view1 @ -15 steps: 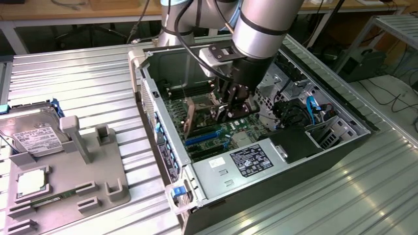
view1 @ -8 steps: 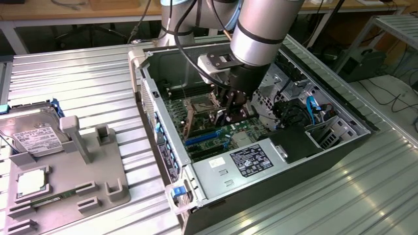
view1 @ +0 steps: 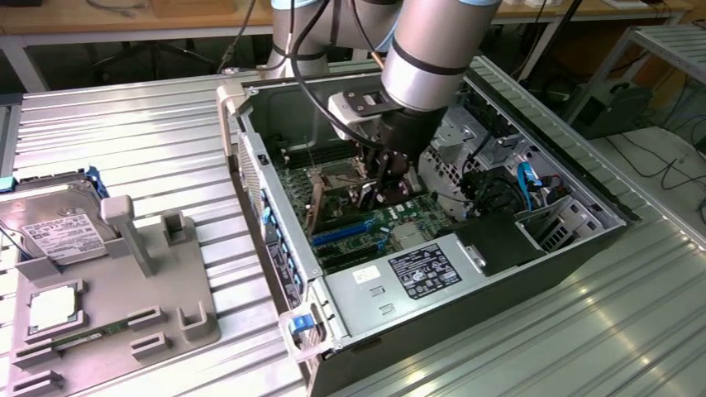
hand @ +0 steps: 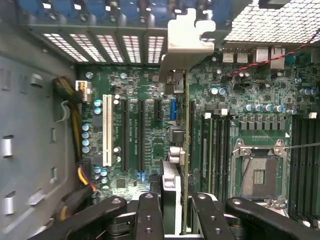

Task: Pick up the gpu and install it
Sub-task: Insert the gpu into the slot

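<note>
Ribbed metal table (view1: 132, 124), workshop benches behind: we see the arm's gripper (view1: 386, 184) reaching down into an open computer case (view1: 256, 174) that lies on its side. Its 2 fingers (hand: 149, 216) are drawn narrow and clamp the gpu (hand: 186, 150), which stands on edge between them. In the wrist view we look straight along the card's thin green edge. Its silver end bracket (hand: 187, 40) sits at the far end, close against the case's rear wall of vented slot covers (hand: 100, 47).

Under the card lies the green motherboard (hand: 150, 90). The card hangs over the strip between the black expansion slots (hand: 124, 132) and the memory slots (hand: 220, 145). We cannot tell whether its lower edge touches a slot. A white slot (hand: 107, 130) runs beside the black ones, and the CPU socket (hand: 259, 172) sits beyond the memory slots.

In the exterior view, a labelled power supply (view1: 425, 269) fills the near end of the case, and a blue cable (view1: 527, 184) curls on the exterior view's right. On the exterior view's left, well apart from the case, a grey fixture (view1: 165, 281) on the table holds a hard drive (view1: 55, 231).
</note>
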`<state>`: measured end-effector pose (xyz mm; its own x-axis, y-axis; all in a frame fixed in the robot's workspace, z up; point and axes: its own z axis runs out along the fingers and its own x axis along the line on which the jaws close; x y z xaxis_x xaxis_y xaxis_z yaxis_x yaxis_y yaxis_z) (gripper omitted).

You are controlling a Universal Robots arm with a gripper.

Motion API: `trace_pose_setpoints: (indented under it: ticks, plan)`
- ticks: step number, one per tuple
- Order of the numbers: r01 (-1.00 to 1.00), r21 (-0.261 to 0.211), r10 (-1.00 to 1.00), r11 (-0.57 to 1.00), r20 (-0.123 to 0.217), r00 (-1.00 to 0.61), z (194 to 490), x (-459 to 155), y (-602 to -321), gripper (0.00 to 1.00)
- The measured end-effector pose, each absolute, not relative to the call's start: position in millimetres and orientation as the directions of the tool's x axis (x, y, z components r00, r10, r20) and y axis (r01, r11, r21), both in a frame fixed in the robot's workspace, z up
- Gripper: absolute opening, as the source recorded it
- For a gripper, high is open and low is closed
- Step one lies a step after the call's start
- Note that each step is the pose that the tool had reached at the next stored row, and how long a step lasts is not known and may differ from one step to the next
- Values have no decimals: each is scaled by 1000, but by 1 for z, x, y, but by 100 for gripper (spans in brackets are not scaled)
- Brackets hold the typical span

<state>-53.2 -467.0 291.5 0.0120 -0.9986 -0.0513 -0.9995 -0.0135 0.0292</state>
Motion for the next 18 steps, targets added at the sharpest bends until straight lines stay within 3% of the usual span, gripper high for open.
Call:
trace_pose_setpoints:
  ticks: [18]
  plan:
    - [-1000, 3, -999, -13, -51, 13, 274, -64, -460, 28]
